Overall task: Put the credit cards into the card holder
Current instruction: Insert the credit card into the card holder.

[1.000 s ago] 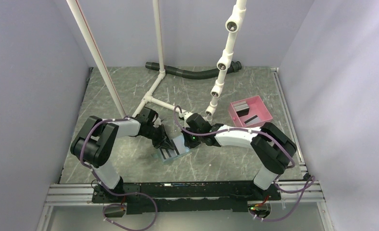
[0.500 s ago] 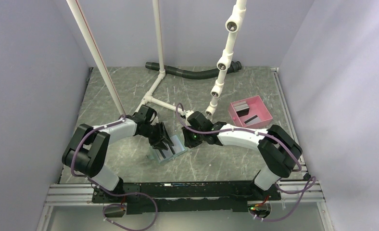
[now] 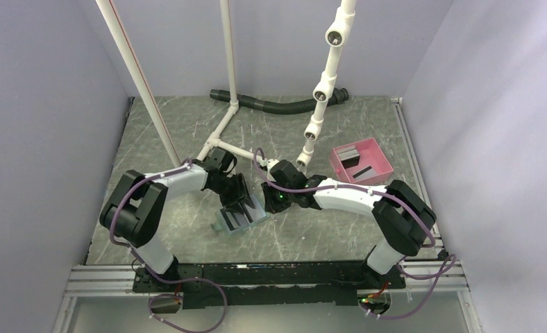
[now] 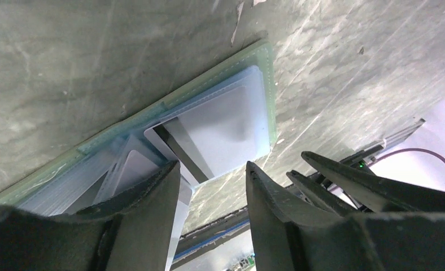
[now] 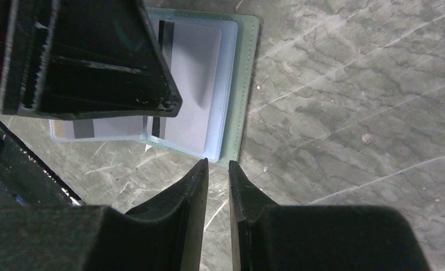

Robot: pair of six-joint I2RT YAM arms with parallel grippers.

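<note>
Left wrist view: the left hand [image 4: 212,169] hangs with its fingers apart and nothing between them, just above the small sage-green folding card holder [image 4: 270,96]. The holder lies spread open on the grey marbled tabletop [image 3: 326,229]. A pale grey credit card with a dark stripe [image 4: 220,121] sits inside the holder's clear pocket. The right hand [image 5: 217,165] hovers at the holder's edge, its fingers parted by a narrow gap and gripping nothing.

A second ago both hands were closed at the holder. Both have since let go, and the holder has settled a little nearer and to the left, between the two arms at the middle of the tabletop. A second card [image 5: 96,129] shows in the holder's other half.

The release suggests that the striped card is judged seated and this insertion is finished. Well apart at the far right, the pink rectangular plastic tray [image 3: 378,156] holds more dark and grey cards [image 3: 357,163], so the task looks only partly done. More work at the holder likely comes next.
</note>
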